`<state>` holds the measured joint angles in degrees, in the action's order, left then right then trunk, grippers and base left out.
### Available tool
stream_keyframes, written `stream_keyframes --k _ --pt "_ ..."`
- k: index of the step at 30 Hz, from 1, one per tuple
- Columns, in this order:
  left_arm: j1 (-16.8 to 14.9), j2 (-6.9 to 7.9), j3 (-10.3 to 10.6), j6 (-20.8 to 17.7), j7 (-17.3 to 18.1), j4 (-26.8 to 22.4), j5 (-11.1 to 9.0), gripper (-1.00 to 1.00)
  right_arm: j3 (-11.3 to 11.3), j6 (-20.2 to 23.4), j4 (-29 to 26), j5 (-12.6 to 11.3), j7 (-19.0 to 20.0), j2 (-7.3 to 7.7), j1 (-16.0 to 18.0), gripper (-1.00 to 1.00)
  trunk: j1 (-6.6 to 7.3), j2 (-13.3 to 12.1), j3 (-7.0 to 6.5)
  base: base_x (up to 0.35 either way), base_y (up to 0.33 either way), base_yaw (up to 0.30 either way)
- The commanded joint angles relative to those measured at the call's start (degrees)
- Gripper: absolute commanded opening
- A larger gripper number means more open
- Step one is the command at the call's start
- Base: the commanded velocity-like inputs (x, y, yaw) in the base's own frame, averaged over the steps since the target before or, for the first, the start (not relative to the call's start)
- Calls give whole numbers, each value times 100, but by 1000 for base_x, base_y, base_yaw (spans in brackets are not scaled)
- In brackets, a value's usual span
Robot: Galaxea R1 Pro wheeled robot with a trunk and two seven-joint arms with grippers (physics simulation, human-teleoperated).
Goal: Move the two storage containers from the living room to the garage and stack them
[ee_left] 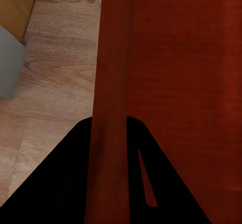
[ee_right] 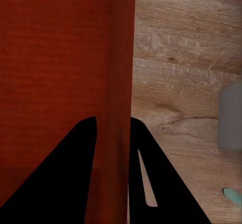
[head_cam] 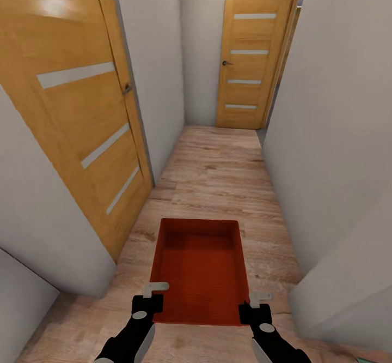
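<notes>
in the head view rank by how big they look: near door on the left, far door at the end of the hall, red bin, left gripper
1. near door, largest, though nearness to the camera inflates it
2. red bin
3. far door, close to the bin in apparent area, so this order is unsure
4. left gripper, smallest

Black arms, grey round joint caps; black fingers on left tool [head_cam: 156, 286], right tool [head_cam: 260, 297].

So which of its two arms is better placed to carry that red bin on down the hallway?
Neither alone, it seems: the left gripper pinches the storage container's left wall and the right gripper pinches its right wall, both at the near end. The bin hangs level between them above the wood floor, so both should carry on together.
</notes>
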<state>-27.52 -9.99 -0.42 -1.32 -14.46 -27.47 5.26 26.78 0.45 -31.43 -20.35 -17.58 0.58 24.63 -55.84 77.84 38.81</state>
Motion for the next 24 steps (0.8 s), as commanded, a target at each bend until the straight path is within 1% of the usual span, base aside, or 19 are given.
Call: stream_keyframes --k 1,24 --pt "2 -1 109 -18 154 260 63 -100 38 7 -25 14 0 197 16 -100 -3 3 4 334 0 -4" --pt "2 -1 109 -26 154 260 63 -100 47 8 -23 14 0 188 16 -100 -3 3 4 334 0 0"
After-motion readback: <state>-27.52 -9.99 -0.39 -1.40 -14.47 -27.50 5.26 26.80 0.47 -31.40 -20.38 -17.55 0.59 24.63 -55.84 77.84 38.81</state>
